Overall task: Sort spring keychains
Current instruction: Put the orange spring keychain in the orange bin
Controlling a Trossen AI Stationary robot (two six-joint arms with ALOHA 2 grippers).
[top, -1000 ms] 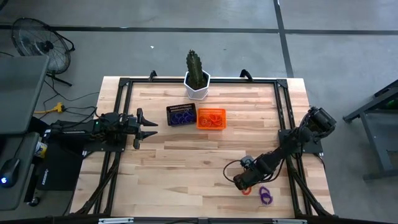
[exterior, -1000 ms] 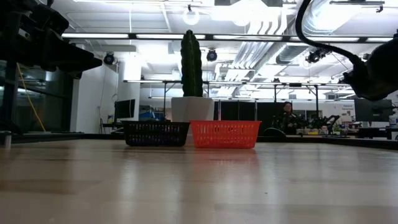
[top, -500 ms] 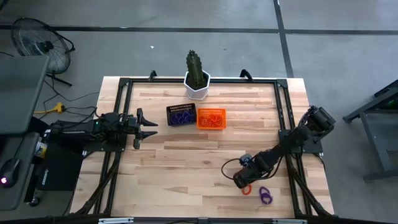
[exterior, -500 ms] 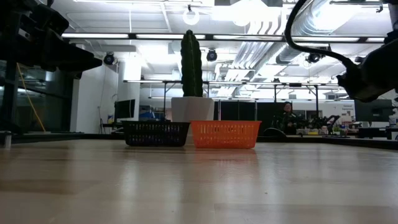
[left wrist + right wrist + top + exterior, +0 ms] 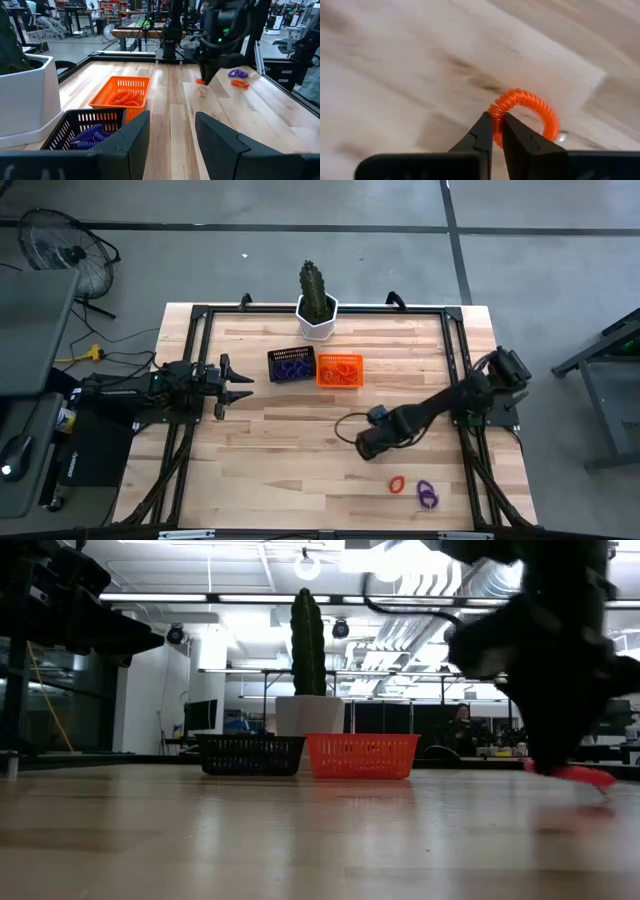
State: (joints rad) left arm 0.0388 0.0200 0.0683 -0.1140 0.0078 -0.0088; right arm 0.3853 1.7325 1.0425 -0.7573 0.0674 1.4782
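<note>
right pincer [image 5: 494,131] pinches an orange spring keychain [image 5: 526,112] above the counter [image 5: 300,450] middle-right; the thin grip on one coil could slip before reaching the orange basket [image 5: 339,370]. left pincer [image 5: 238,385] spread, idle.

Table [image 5: 300,450]: pale wood planks, smooth satin finish. Baskets: orange [image 5: 339,370] and black [image 5: 291,364] mesh. Keychain [image 5: 525,112]: glossy orange coiled plastic (small metal ring attached). Planter [image 5: 317,319]: matt white.

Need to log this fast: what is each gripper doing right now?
Left gripper: open, empty, by the black basket.
Right gripper: shut on an orange keychain.
</note>
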